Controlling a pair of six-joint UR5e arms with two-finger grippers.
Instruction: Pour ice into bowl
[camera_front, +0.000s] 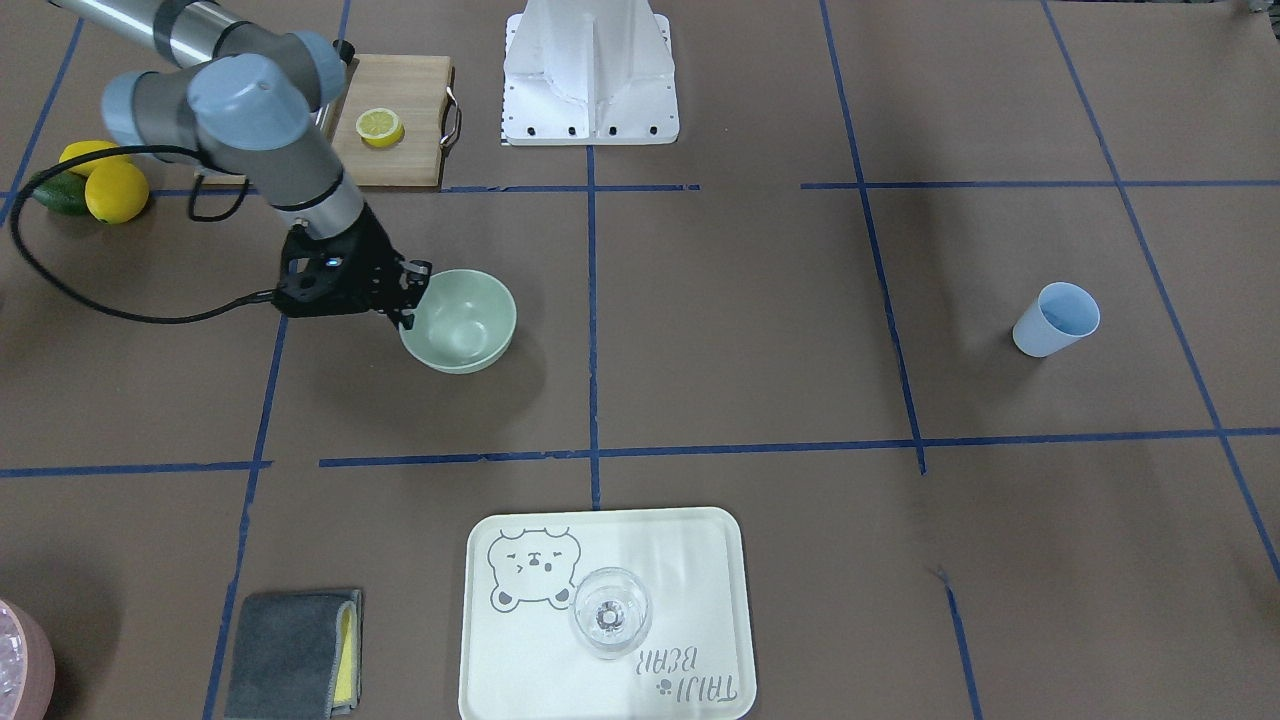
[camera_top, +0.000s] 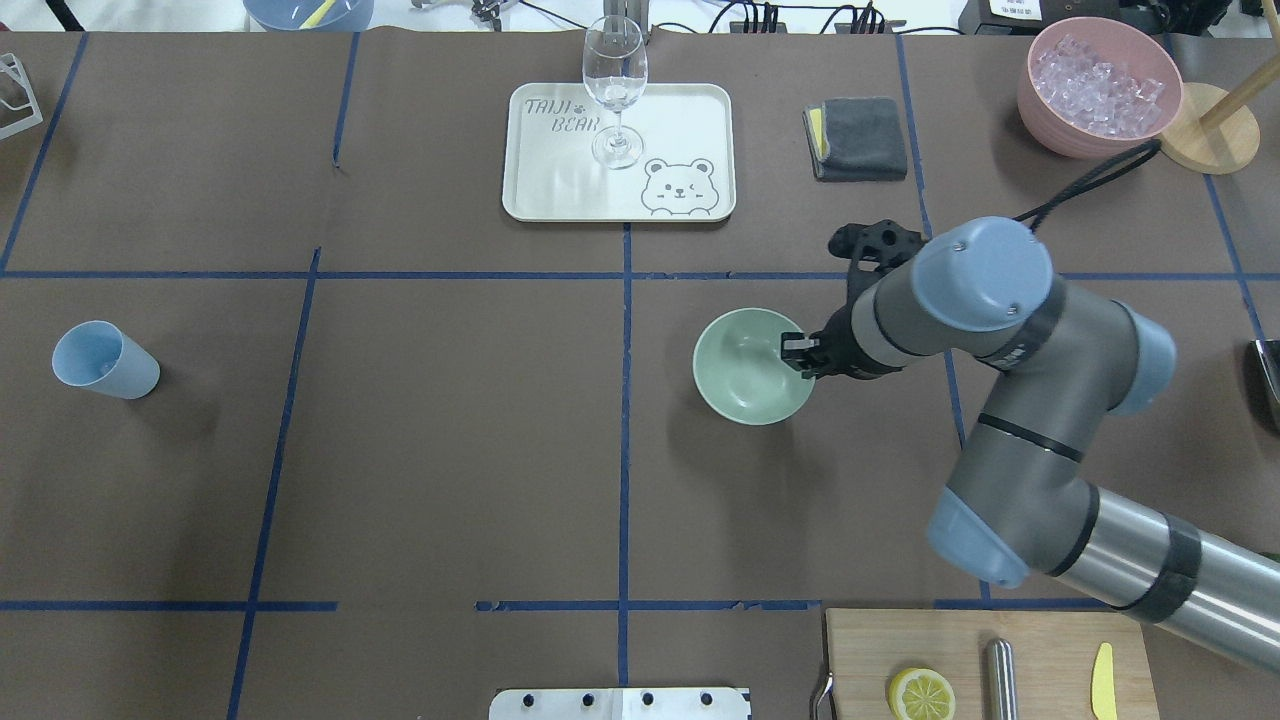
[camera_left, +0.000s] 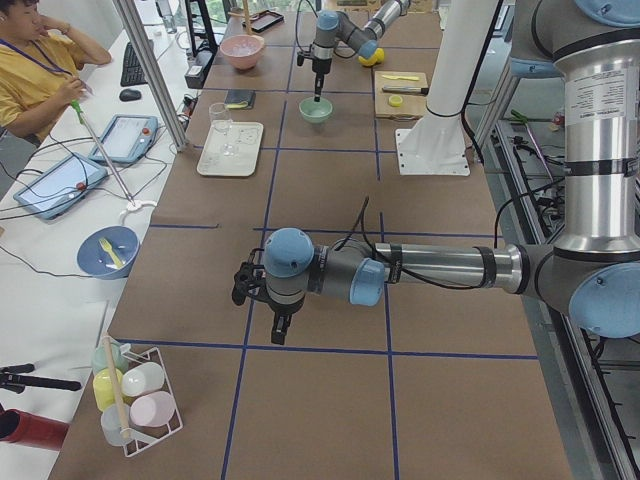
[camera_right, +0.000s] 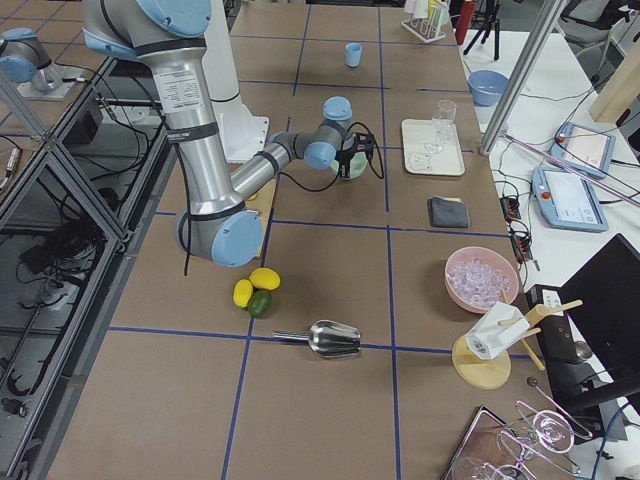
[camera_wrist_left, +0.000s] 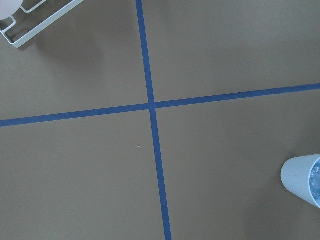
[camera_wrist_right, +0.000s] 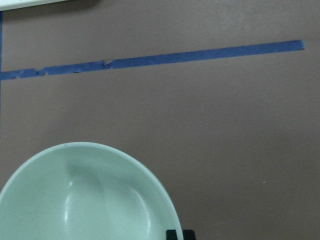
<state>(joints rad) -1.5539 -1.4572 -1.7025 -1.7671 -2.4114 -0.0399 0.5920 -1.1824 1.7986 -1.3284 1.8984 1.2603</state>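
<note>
Overhead exterior: right gripper (camera_top: 803, 352) sits on the rim of the bowl (camera_top: 745, 385) mid-table, whether clamped is unclear; left gripper (camera_left: 279, 328) cannot be judged either. The ice (camera_wrist_left: 316, 176) sits in the pink bowl, the blue cup (camera_top: 100, 360) well apart. The cup is likely light, stiff and slick, best grasped around its wall.

With the bowl (camera_top: 740, 378) as the centre and sides taken as the robot's own, the right gripper (camera_top: 800, 352) is at the bowl's right rim. Beyond the bowl and to its left lies a tray (camera_top: 690, 115) with a wine glass (camera_top: 615, 80) standing on it. Beyond the bowl and just to its right lies a folded cloth (camera_top: 862, 140). Farther right, a container (camera_top: 1040, 125) holds ice (camera_top: 1095, 85). Far to the bowl's left stands a cup (camera_top: 103, 362). Nearer the robot and right of the bowl, a cutting board (camera_top: 1040, 655) carries a lemon slice (camera_top: 921, 693).
</note>
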